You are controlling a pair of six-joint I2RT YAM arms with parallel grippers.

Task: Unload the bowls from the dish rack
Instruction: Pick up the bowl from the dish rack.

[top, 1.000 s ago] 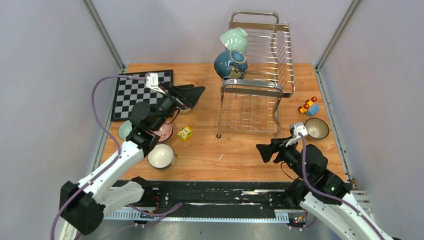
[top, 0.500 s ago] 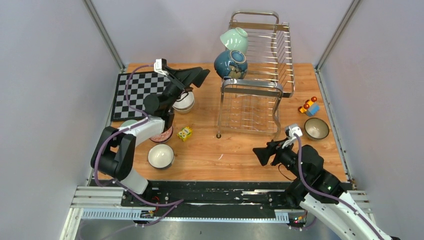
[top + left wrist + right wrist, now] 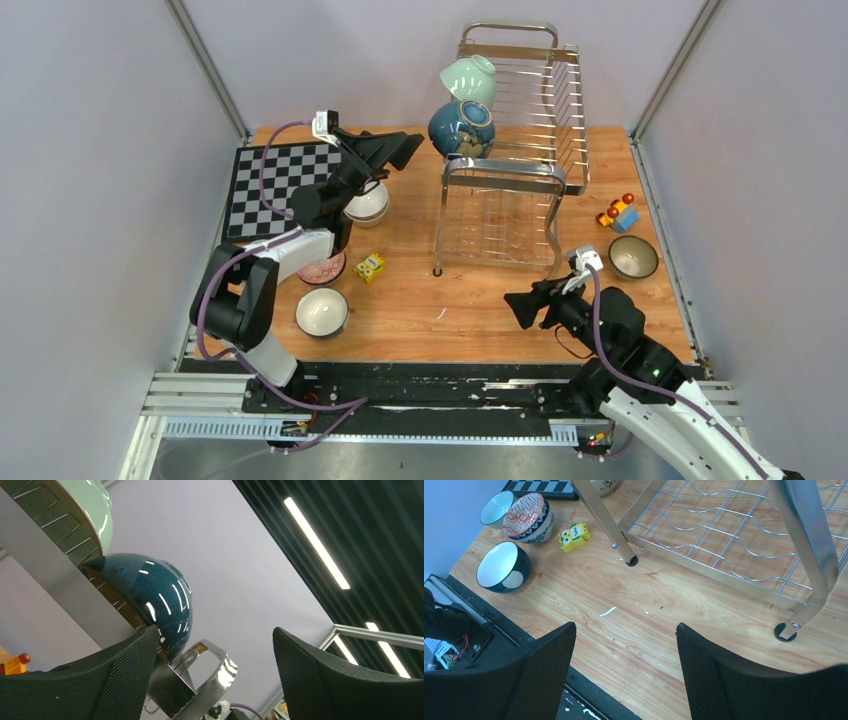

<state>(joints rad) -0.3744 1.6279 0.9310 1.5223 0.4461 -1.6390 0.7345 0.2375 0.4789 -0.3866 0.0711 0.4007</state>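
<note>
Chessboard (image 3: 270,185): laid flat at the far left of the table, beside the left arm.
Mint-lined bowl (image 3: 496,507): set upright on the wood, touching the red-patterned bowl (image 3: 526,512).
Dark-rimmed bowl (image 3: 321,311): white inside, set upright nearer the arm bases.
Yellow block (image 3: 370,266): placed between the red-patterned bowl and the rack's near left foot.
White bowl (image 3: 368,203): set on the table under the left arm, partly hidden by it.
Left gripper (image 3: 405,152): raised to the upper tier, jaws held apart with nothing between them; aimed at the dark blue bowl, just beside it (contact cannot be told).
Dark blue bowl (image 3: 461,128): glossy, speckled, tipped on its side at the left end of the rack's upper tier.
Mint green bowl (image 3: 469,80): pale, glossy, tilted on the same tier just behind the blue one.
Dish rack (image 3: 520,170): two wire tiers in a chrome tube frame, stood at the far middle of the table.
Right gripper (image 3: 515,308): held low over the near table, jaws apart, nothing gripped; near the rack's near right foot, well apart from both racked bowls.
Toy car (image 3: 618,213): placed right of the rack.
Brown-rimmed bowl (image 3: 633,256): upright near the right edge, just beside the toy car.
</note>
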